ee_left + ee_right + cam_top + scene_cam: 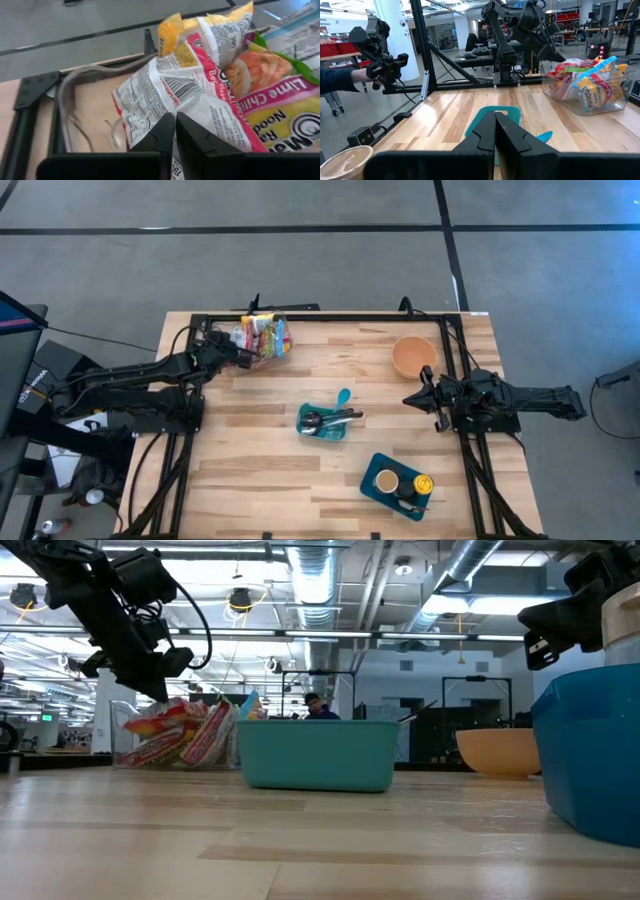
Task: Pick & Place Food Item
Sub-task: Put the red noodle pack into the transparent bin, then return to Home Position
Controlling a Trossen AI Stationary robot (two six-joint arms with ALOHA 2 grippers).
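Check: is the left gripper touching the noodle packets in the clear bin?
Cannot tell. In the left wrist view the shut left gripper overlaps the red-and-white packet, but no view shows contact or a gap plainly.

Noodle packets in red, white, yellow and green stand bunched upright in a clear bin at the far left of my surface. A red-and-white packet faces my left tool, barcode showing.
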